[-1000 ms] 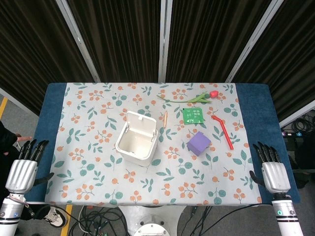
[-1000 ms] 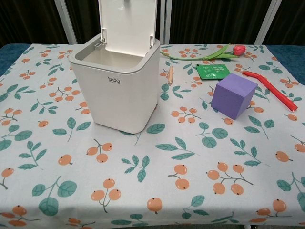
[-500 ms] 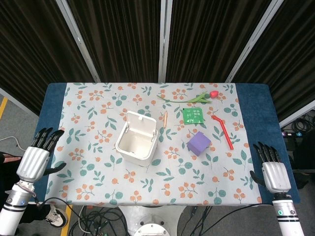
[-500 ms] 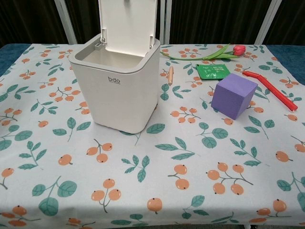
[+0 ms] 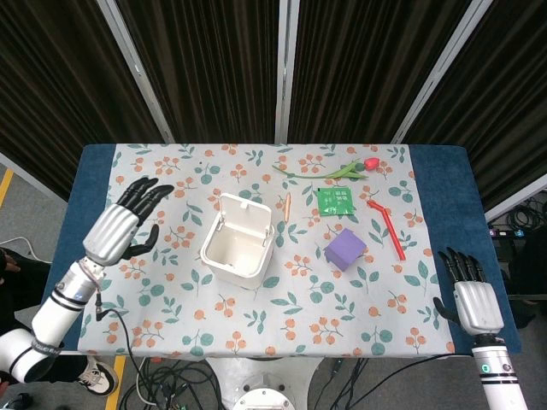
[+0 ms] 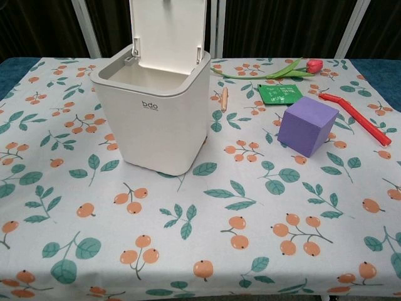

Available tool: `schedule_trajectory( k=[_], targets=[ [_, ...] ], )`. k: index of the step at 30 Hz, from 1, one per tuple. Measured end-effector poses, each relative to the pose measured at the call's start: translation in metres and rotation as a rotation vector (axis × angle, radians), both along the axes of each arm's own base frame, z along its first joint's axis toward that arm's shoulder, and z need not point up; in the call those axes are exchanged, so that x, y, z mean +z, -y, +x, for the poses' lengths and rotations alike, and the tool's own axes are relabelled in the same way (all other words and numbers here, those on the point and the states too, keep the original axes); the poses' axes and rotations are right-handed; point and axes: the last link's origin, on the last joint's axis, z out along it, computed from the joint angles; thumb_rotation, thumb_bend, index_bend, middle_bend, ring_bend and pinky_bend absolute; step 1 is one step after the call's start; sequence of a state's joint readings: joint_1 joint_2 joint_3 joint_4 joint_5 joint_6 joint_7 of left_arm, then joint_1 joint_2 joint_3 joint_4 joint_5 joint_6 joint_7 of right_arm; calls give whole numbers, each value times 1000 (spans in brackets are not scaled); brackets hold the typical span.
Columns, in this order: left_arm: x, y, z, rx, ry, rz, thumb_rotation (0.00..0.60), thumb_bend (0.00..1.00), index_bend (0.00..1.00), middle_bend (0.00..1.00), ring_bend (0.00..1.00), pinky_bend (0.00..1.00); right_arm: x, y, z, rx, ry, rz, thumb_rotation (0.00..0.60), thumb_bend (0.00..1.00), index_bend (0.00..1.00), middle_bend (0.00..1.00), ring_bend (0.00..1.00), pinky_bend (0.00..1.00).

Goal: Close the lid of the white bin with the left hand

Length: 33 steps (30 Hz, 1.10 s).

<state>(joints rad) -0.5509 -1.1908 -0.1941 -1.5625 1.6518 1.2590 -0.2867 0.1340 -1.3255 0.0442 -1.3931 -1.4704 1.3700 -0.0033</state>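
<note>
The white bin (image 5: 237,249) (image 6: 156,122) stands on the floral cloth left of the table's middle. Its lid (image 5: 247,211) (image 6: 168,31) is raised upright at the far side, and the inside looks empty. My left hand (image 5: 122,225) hovers over the cloth to the left of the bin, open, fingers spread and pointing toward the upper right, apart from the bin. My right hand (image 5: 473,301) rests open over the table's right front corner, holding nothing. Neither hand shows in the chest view.
To the right of the bin lie a purple cube (image 5: 346,248) (image 6: 307,126), a green packet (image 5: 335,201), a red stick (image 5: 387,227) and a tulip (image 5: 346,170). A thin wooden stick (image 5: 287,206) lies close beside the bin's lid.
My left hand has risen from beside the table's left front edge and moved up and right over the cloth, toward the bin. The right hand and the bin have stayed put.
</note>
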Motion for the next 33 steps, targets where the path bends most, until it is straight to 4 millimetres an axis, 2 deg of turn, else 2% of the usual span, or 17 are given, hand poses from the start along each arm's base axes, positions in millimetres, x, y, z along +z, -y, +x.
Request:
schedule_trajectory(
  k=[4, 8, 15, 18, 22, 25, 33],
  targets=[
    [-7, -13, 26, -49, -12, -51, 600, 683, 39, 96, 0, 0, 0, 0, -1, 0, 2, 1, 600, 216, 0, 0, 0, 0],
    [-16, -25, 49, -67, -37, -129, 600, 763, 39, 96, 0, 0, 1, 0, -3, -8, 6, 0, 600, 216, 0, 0, 0, 0],
    [-28, -49, 92, -108, -92, -202, 600, 769, 39, 96, 0, 0, 2, 0, -10, -24, 13, -1, 600, 216, 0, 0, 0, 0],
    [-31, -52, 98, -109, -112, -216, 600, 769, 39, 106, 0, 0, 2, 0, -11, -26, 17, -4, 600, 216, 0, 0, 0, 0],
    [-35, -53, 102, -109, -155, -241, 600, 768, 39, 202, 0, 0, 3, 0, -13, -29, 20, -6, 600, 216, 0, 0, 0, 0],
    [-38, -51, 103, -113, -173, -243, 600, 769, 40, 229, 0, 0, 3, 0, -14, -31, 22, -8, 600, 216, 0, 0, 0, 0],
    [-34, -47, 102, -118, -195, -233, 600, 770, 42, 295, 0, 0, 2, 1, -16, -37, 26, -10, 600, 218, 0, 0, 0, 0]
  ],
)
